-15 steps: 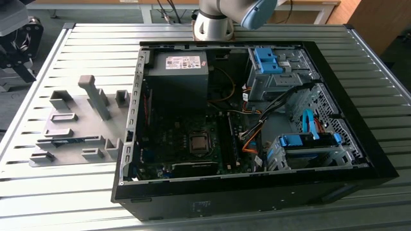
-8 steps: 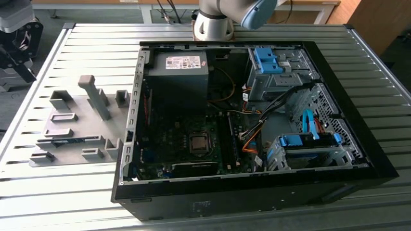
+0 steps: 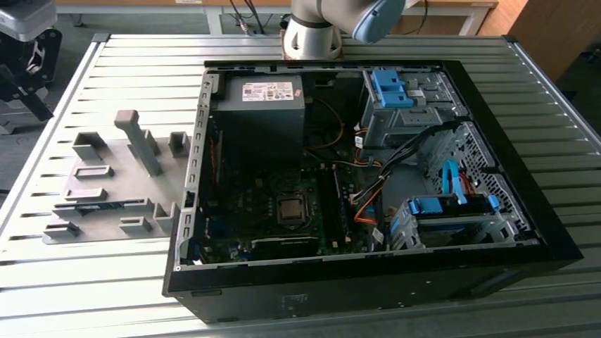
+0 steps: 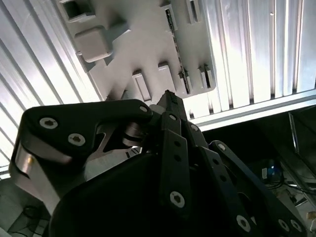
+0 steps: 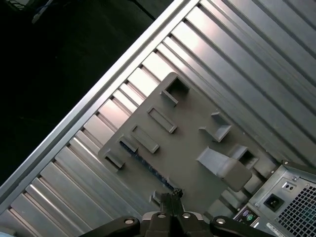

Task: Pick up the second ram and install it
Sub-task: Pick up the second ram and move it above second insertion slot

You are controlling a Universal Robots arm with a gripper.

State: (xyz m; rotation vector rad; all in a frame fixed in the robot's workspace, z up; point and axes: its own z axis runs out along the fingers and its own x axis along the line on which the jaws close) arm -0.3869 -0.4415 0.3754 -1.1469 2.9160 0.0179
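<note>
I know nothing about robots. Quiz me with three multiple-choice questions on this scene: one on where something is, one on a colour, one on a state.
1. Relative to the open computer case, the grey fixture plate lies: A inside it; B on the table, at the exterior view's left of it; C on top of it.
2. The drive-bay clips are: A red; B yellow; C blue.
3. The second ram is: A lying in the fixture plate; B plugged in inside the case; C on the floor.

Answers: B, the plate rests on the slats beside the case. C, they show bright blue. A, the first wrist view shows the stick in a slot of the plate, with the gripper above.
</note>
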